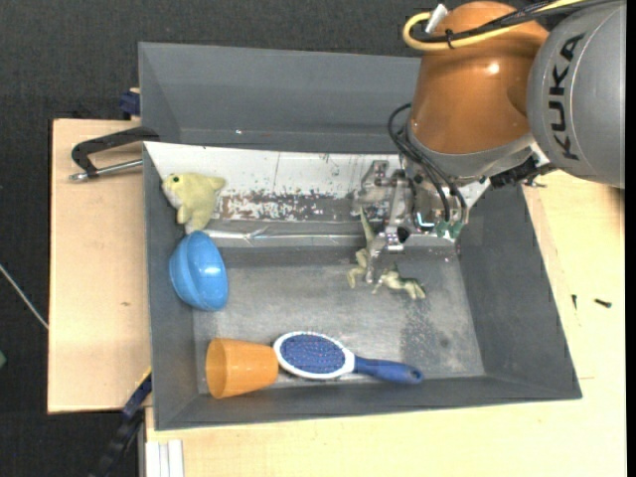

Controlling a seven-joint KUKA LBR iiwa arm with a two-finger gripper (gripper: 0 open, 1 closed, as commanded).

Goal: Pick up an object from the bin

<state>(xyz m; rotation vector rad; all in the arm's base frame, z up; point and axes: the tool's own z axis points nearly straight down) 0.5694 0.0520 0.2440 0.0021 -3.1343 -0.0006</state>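
Observation:
My gripper [381, 254] hangs low over the middle of the bin, right of centre, below the orange wrist cover. Directly under and just right of its tip lies a small olive-green toy figure [399, 285] with thin limbs, flat on the bin floor. Whether the gripper touches it I cannot tell. A blue-handled hairbrush with a white oval head [325, 357] lies along the front wall, well below the gripper.
An orange cup [240, 367] lies on its side at the front left, touching the brush head. A blue oval shell [198, 271] rests against the left wall, with a pale yellow-green plush toy [193, 197] in the back left corner. The arm comes in from the upper right.

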